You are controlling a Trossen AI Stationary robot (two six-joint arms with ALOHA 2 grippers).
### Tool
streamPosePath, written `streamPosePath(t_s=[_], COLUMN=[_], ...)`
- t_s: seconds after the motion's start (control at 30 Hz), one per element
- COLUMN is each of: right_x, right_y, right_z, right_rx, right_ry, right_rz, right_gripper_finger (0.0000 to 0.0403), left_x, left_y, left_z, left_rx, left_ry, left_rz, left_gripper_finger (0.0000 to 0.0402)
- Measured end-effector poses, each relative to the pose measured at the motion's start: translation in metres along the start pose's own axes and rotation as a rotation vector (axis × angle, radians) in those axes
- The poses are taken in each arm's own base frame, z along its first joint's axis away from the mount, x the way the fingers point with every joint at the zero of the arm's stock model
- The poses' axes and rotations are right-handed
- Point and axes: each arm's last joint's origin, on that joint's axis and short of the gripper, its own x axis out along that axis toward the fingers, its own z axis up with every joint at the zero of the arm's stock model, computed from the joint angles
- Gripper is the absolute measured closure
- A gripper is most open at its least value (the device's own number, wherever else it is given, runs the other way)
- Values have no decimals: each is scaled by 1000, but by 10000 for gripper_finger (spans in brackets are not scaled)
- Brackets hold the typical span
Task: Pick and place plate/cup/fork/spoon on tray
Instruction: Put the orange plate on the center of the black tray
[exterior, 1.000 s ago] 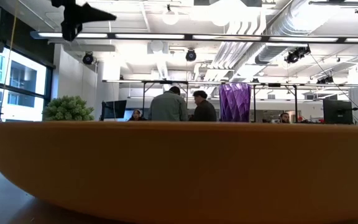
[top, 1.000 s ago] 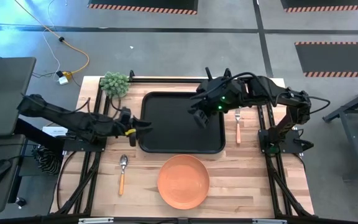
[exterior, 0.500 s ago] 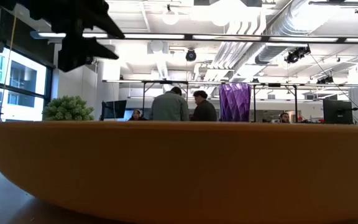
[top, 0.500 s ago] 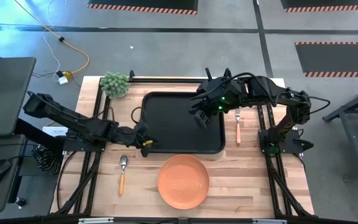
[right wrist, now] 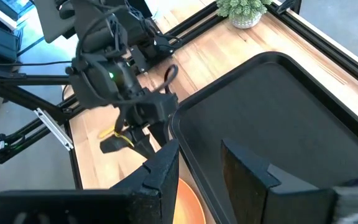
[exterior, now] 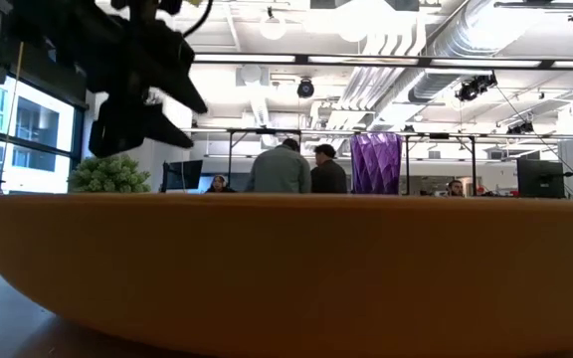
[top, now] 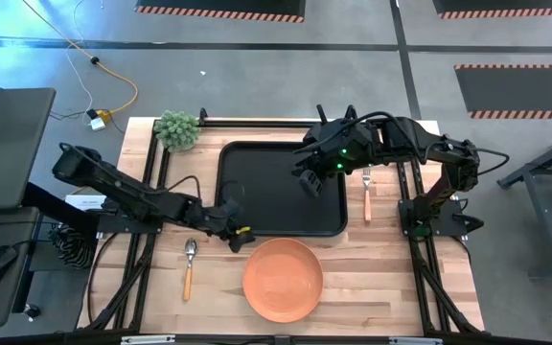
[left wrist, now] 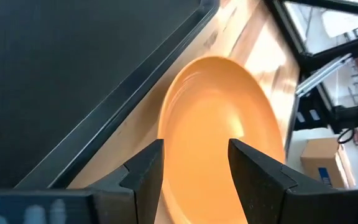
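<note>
The orange plate (top: 283, 279) lies flat on the table near its front edge, and it fills the low view (exterior: 286, 268). My left gripper (top: 235, 234) is open and hovers by the plate's far left rim, at the black tray's (top: 257, 196) near left corner; in the left wrist view (left wrist: 194, 168) the plate (left wrist: 219, 118) lies ahead of its fingers. My right gripper (top: 307, 182) is open and empty above the tray (right wrist: 291, 106). The purple cup (exterior: 376, 163) shows only beyond the plate in the low view. The spoon (top: 189, 265) lies left of the plate. The fork (top: 367, 193) lies right of the tray.
A small potted plant (top: 177, 128) stands at the table's far left corner. Black frame rails (top: 151, 172) run along both sides of the table. People stand in the room beyond the table (exterior: 286, 169).
My left gripper has moved from the tray's left edge toward the table's near edge and to the right, ending by the plate's far left rim. In the low view it has come down into the picture. My right arm has kept still.
</note>
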Motion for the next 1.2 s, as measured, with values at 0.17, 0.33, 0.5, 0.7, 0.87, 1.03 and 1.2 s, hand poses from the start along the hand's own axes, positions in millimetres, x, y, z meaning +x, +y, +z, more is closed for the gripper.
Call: streamPosePath(t_s=[0.17, 0.33, 0.5, 0.7, 0.87, 1.03, 1.2], right_x=[0, 0, 0, 0, 0, 0, 0], right_y=[0, 0, 0, -1, -1, -1, -1], right_z=[0, -1, -1, -1, -1, -1, -1], right_rx=[0, -1, -1, -1, -2, -2, -2], right_ry=[0, 8, 8, 9, 12, 12, 13], right_rz=[0, -4, -4, -5, -7, -7, -7], right_gripper_finger=[292, 292, 292, 292, 292, 292, 292], left_x=[12, 24, 34, 46, 56, 63, 66], left_y=[3, 4, 6, 4, 5, 9, 8], left_z=[-4, -11, -18, -20, -22, -25, -26], left_rx=[-17, -17, -22, -16, -12, -9, -9], left_ry=[35, 61, 84, 97, 110, 128, 131], left_rz=[-3, -12, 19, 40, 66, 99, 101], left_gripper_finger=[232, 232, 232, 232, 232, 232, 232])
